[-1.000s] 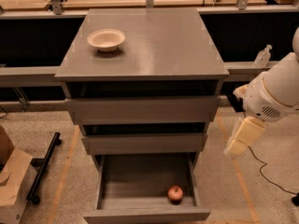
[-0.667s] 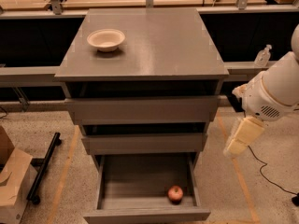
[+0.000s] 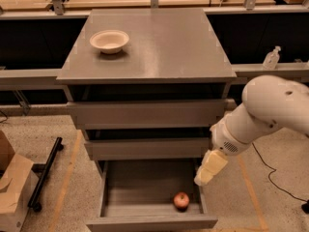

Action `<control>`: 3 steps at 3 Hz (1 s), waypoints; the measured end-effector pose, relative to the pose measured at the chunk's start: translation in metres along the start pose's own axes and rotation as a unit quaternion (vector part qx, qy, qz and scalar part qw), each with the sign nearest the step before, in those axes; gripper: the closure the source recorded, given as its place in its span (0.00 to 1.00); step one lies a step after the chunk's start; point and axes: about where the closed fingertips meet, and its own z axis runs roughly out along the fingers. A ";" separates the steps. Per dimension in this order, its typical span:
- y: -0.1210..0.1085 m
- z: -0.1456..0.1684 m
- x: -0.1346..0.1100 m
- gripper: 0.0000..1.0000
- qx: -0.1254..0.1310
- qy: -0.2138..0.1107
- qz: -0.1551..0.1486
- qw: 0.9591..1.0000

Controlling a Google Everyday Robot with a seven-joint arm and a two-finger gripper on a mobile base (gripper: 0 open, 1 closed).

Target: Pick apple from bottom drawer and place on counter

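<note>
While apple (image 3: 181, 200) lies in bottom drawer (image 3: 149, 222), gripper (image 3: 203, 177) just above-right, apart, fully open.

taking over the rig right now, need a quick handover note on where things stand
gripper: low beside the right wall of the open bottom drawer, up and right of the apple, not touching it.
apple: on the drawer floor, front right.
counter: holds a white bowl, back left.
done: drawer open.
left: grasp apple, lift, set on counter.

No legible text; none on end effector (image 3: 202, 177) over bottom drawer (image 3: 152, 222) right wall.
</note>
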 end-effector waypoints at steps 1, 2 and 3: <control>0.013 0.085 0.005 0.00 -0.061 -0.012 0.058 0.996; 0.015 0.105 0.012 0.00 -0.079 -0.012 0.069 0.994; 0.021 0.121 0.015 0.00 -0.080 -0.019 0.084 0.993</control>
